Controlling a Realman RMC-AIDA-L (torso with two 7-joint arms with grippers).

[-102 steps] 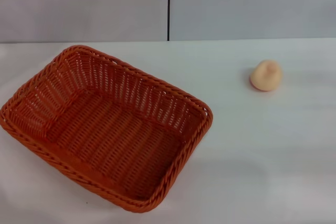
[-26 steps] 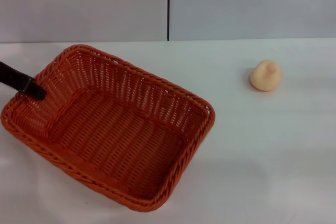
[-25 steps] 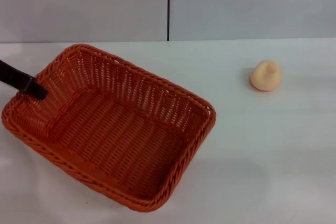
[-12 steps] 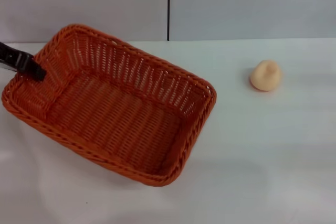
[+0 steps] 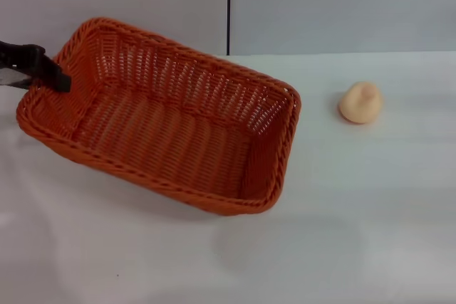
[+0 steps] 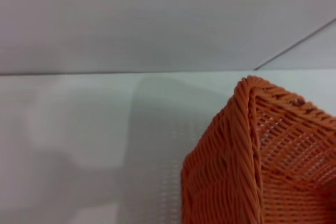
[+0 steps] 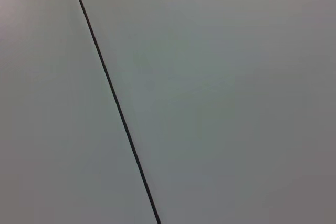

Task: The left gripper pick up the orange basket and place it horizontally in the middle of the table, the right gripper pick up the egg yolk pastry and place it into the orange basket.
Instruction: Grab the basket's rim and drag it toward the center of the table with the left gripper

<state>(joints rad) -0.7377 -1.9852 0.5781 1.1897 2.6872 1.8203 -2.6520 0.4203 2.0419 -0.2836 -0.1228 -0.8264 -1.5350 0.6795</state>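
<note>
The orange basket (image 5: 171, 129) hangs tilted above the white table (image 5: 356, 211), its left end raised and its shadow on the tabletop below. My left gripper (image 5: 58, 82) comes in from the left edge, shut on the rim of the basket's left short side. In the left wrist view, a corner of the orange basket (image 6: 247, 166) fills the lower right. The egg yolk pastry (image 5: 360, 102) lies on the table at the right, well apart from the basket. My right gripper is out of view.
A grey panelled wall (image 5: 320, 5) with a dark vertical seam stands behind the table. The right wrist view shows only the grey wall (image 7: 210, 103) with that seam.
The left gripper came in, closed on the basket's left rim and lifted that end. The basket has risen and shifted toward the back and slightly right. The pastry has not moved.
</note>
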